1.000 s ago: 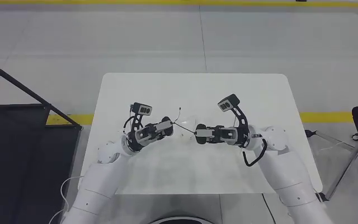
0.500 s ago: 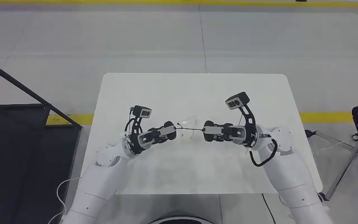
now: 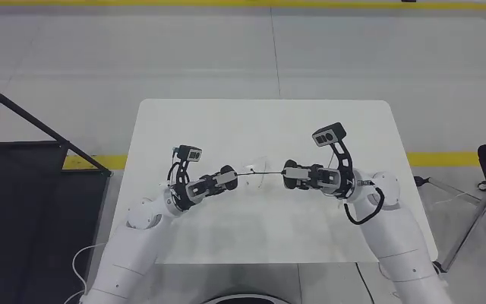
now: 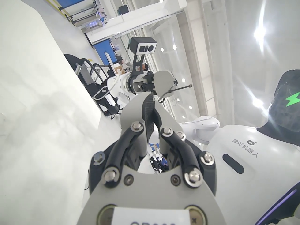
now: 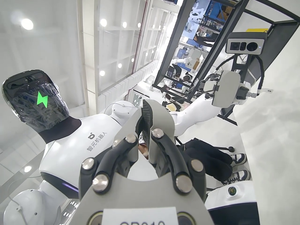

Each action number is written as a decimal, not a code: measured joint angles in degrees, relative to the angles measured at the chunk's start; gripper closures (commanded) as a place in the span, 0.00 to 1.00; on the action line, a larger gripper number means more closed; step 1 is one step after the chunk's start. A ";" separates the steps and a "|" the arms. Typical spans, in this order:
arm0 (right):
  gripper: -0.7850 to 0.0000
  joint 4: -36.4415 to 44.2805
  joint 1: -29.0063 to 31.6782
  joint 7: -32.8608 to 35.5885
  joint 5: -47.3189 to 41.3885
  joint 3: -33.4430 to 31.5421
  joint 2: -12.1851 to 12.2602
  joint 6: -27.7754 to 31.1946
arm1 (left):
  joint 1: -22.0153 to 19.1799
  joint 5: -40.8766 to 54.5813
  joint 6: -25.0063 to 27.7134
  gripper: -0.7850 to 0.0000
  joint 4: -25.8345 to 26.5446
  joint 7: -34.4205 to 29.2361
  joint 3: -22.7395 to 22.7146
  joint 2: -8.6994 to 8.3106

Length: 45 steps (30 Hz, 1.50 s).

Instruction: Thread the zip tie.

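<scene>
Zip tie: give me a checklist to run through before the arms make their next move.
1. The left gripper is shut on the zip tie: ok.
2. The right gripper is shut on the zip tie: ok.
3. The zip tie runs straight between the two grippers: ok.
4. The grippers are apart, not touching each other: ok.
5. The tail is threaded through the head: cannot tell, too small to see.

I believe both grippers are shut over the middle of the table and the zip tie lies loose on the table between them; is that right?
Not quite: the zip tie is not lying loose. It runs straight from the left gripper to the right gripper, each shut on one end, as the top view shows. The rest holds: both are shut over the middle of the table.
</scene>
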State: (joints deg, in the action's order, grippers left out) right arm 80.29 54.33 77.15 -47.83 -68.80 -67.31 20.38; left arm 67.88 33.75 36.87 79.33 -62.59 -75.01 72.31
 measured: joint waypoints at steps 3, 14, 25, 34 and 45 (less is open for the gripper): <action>1.00 -0.08 0.11 0.21 -0.79 -0.34 -0.01 0.09 | 0.17 -0.28 0.07 1.00 0.08 0.16 -0.11 -0.14; 1.00 -0.12 0.50 0.79 -2.14 -1.21 -0.04 0.37 | 0.09 0.59 0.27 1.00 -0.44 0.16 0.05 -0.48; 1.00 -0.18 0.89 1.41 -3.44 -1.95 -0.12 0.86 | 0.05 1.86 0.64 1.00 -0.81 -0.59 0.31 -0.80; 1.00 -0.39 0.96 2.00 -3.85 -2.15 -0.20 0.51 | -0.27 2.35 1.04 0.98 -1.58 -0.67 0.62 -0.98; 1.00 -0.40 -0.14 2.52 1.01 -0.69 -0.18 -1.78 | 0.55 2.06 0.79 0.00 -0.38 0.92 0.04 -1.36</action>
State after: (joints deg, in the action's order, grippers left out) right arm 79.90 54.18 79.66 -46.82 -69.49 -67.49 18.60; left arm 68.42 35.81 37.66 78.95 -61.67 -74.97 70.95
